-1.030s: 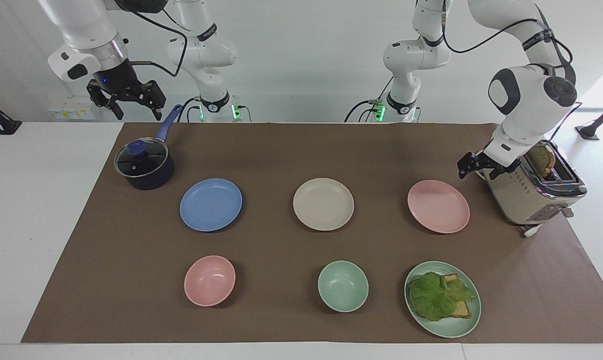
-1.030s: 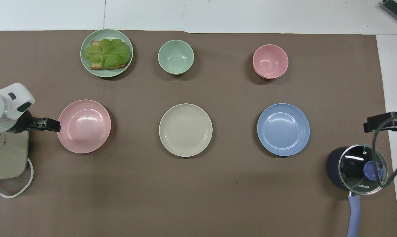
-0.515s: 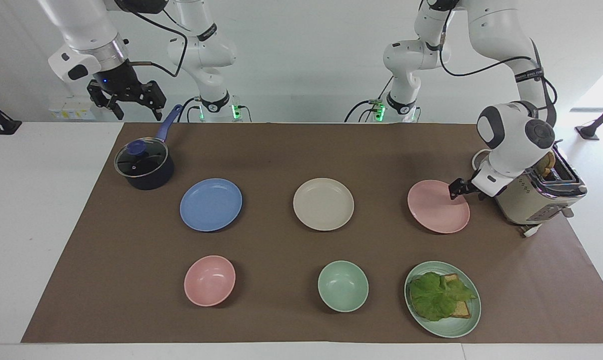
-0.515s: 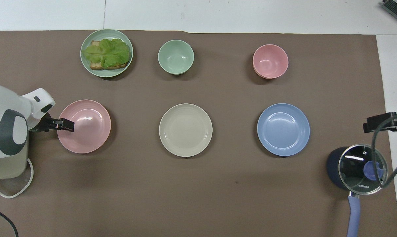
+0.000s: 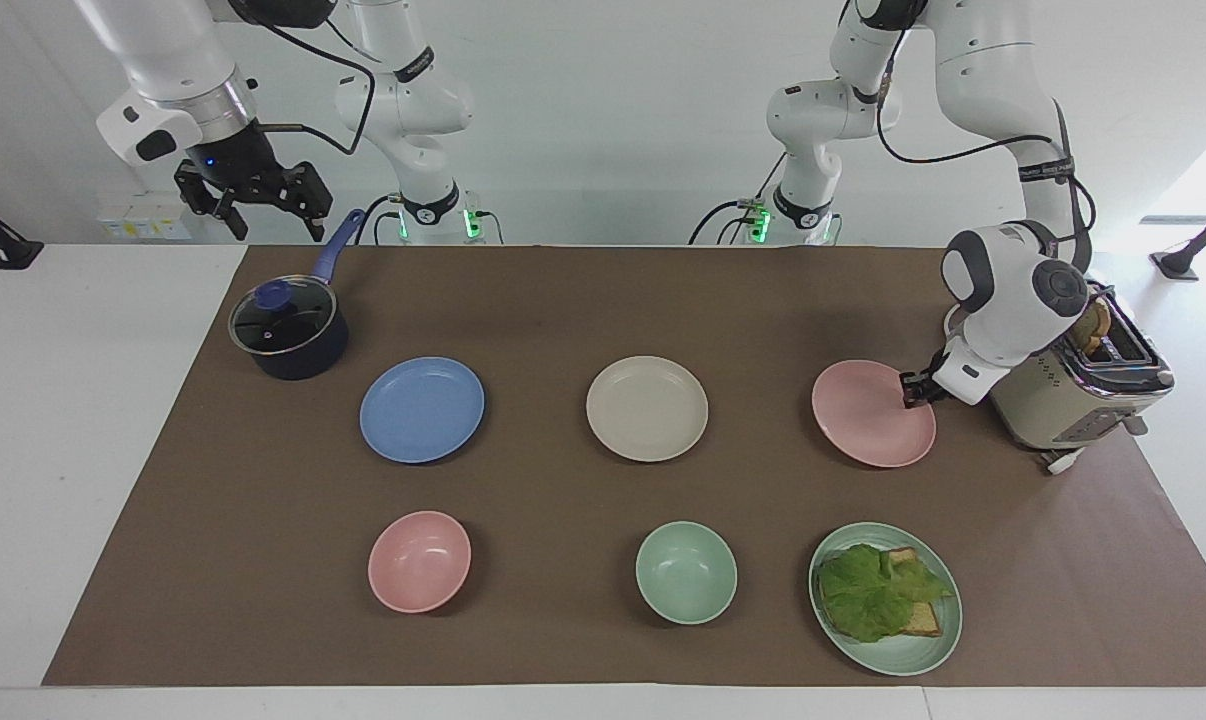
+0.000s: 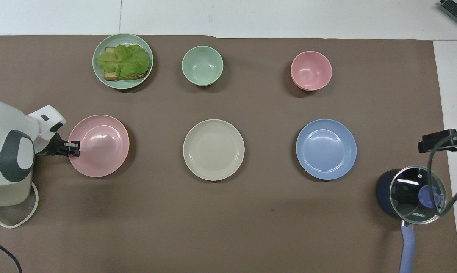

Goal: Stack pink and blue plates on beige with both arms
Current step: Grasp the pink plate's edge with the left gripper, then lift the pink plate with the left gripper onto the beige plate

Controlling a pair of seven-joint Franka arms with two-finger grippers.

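The pink plate (image 5: 868, 420) (image 6: 101, 146) lies on the brown mat toward the left arm's end of the table. My left gripper (image 5: 908, 392) (image 6: 76, 146) is low at that plate's rim on the toaster side, shut on the rim. The beige plate (image 5: 647, 408) (image 6: 213, 149) sits mid-table, empty. The blue plate (image 5: 422, 409) (image 6: 326, 149) lies flat toward the right arm's end. My right gripper (image 5: 271, 222) (image 6: 439, 140) hangs open and empty in the air over the table's edge by the pot.
A beige toaster (image 5: 1073, 390) stands right beside the left gripper's wrist. A lidded dark pot (image 5: 288, 330) sits under the right gripper. Farther from the robots are a pink bowl (image 5: 419, 561), a green bowl (image 5: 685, 572) and a green plate (image 5: 898, 655) with lettuce and bread.
My left gripper came down from beside the toaster to the pink plate's rim and closed on it; the plate shifted slightly toward the beige plate. The right arm has not moved.
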